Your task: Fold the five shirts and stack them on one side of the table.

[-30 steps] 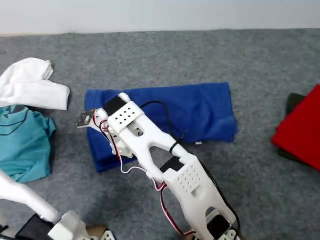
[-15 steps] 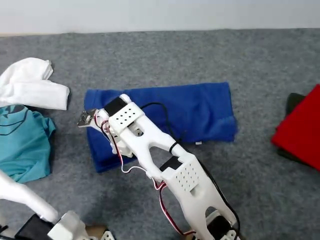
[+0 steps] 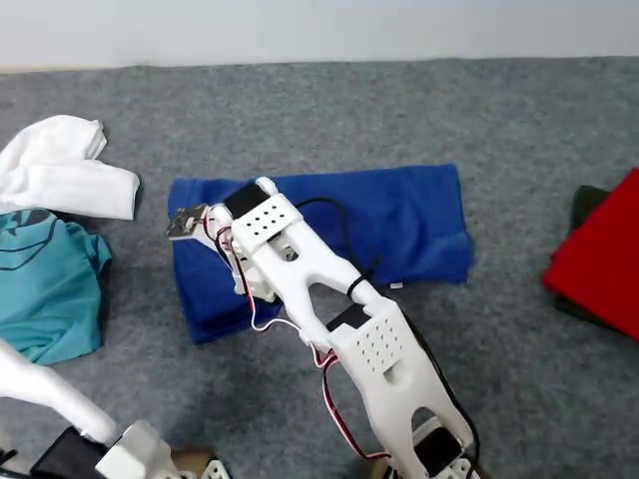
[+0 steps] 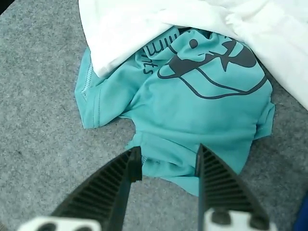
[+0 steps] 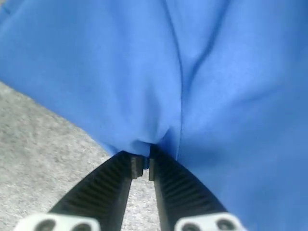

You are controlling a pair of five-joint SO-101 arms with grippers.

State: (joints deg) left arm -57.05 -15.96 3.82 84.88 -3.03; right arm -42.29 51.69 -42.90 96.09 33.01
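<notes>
right jaws pinch blue shirt (image 5: 216, 72) edge; left jaws apart over teal shirt (image 4: 202, 120)

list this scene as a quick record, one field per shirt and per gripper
blue shirt: rough rectangle, mid-table
right gripper: shut on blue shirt's edge
left gripper: open, over teal shirt's edge
teal shirt: crumpled, at high view's left edge
white shirt: overlaps teal shirt
red shirt: high view's right edge, on a dark garment
table: grey, carpet-like
</notes>
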